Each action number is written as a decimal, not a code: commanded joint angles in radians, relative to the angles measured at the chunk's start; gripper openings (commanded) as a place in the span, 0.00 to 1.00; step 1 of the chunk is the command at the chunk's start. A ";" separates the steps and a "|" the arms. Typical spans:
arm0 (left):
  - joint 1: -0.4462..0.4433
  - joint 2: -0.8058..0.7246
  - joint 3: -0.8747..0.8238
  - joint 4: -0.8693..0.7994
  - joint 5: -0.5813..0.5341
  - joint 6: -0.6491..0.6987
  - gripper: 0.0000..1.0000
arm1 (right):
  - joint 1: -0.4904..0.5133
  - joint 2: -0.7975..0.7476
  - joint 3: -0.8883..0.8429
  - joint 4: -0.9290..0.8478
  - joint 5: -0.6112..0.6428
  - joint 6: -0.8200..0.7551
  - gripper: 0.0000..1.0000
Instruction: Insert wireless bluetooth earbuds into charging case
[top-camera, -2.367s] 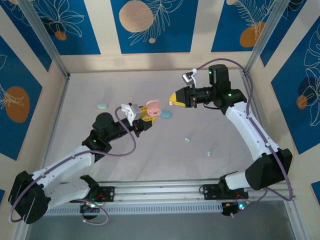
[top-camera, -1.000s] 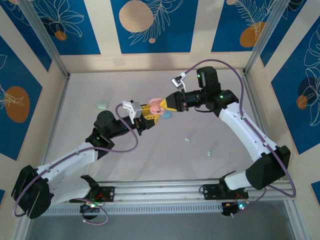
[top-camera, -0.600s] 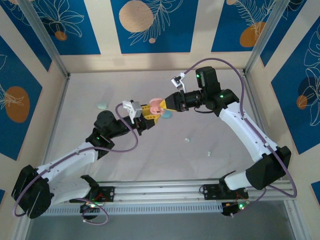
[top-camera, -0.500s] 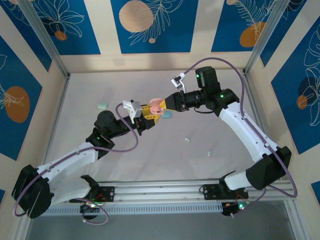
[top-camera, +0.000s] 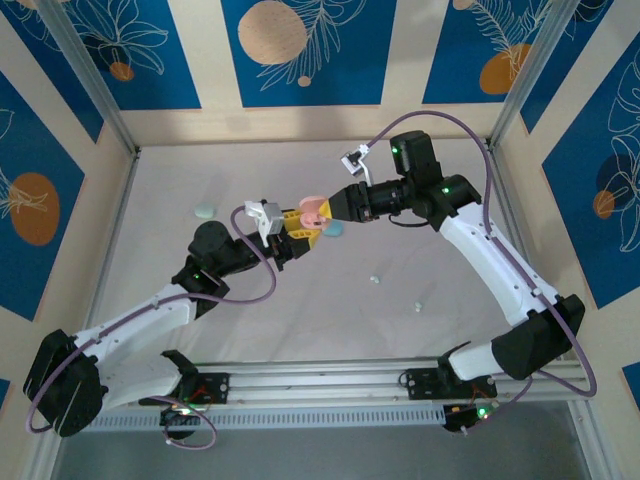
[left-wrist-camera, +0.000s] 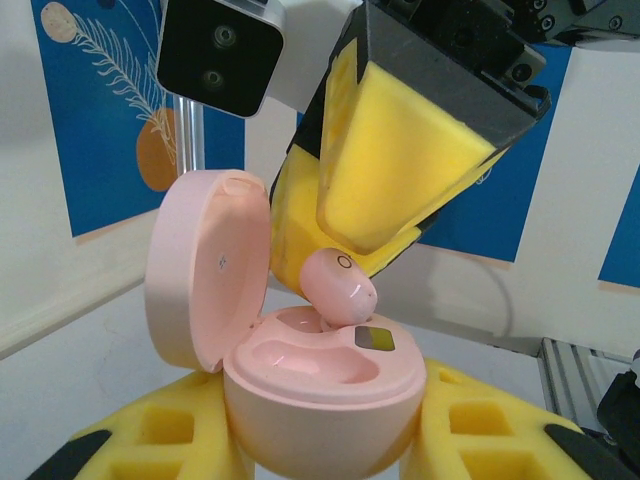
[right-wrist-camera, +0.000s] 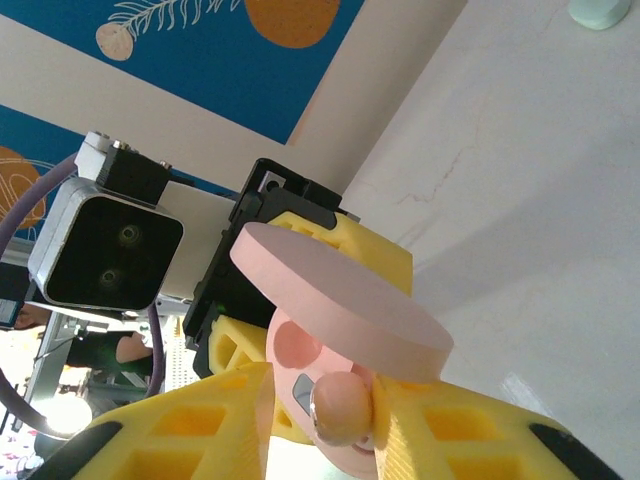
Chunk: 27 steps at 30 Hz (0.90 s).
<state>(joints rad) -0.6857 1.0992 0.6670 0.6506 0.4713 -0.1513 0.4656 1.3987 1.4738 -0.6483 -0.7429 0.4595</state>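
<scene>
The tiny pink plastic earbud (left-wrist-camera: 338, 285) is light and slippery; pinch its sides. The left gripper (left-wrist-camera: 320, 440) squeezes the pink oval case (left-wrist-camera: 300, 400). I cannot tell the right gripper (right-wrist-camera: 328, 415) hold.

Cream walls (top-camera: 200, 120) are closing in around the pale, near-white counter (top-camera: 300, 330) on three sides, each one carrying deep blue panels (top-camera: 300, 50) with white leaf outlines and orange or tan discs. Slim aluminium posts (top-camera: 95, 85) are leaning up from the two far corners, and a metal rail (top-camera: 330, 378) is running along the near edge. Soft, even light is falling on the counter, leaving only faint shadows along the foot of the back wall.
</scene>
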 joint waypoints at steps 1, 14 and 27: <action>-0.010 -0.010 0.037 0.074 0.037 0.001 0.32 | 0.007 0.000 0.029 -0.042 0.030 -0.022 0.33; -0.010 -0.019 0.036 0.044 0.031 0.016 0.32 | 0.006 -0.024 0.050 -0.050 0.062 0.000 0.34; -0.009 -0.021 0.037 0.033 0.029 0.021 0.32 | -0.002 -0.038 0.055 -0.045 0.035 0.022 0.27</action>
<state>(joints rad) -0.6857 1.0988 0.6678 0.6506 0.4717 -0.1478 0.4656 1.3819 1.4982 -0.6796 -0.6838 0.4740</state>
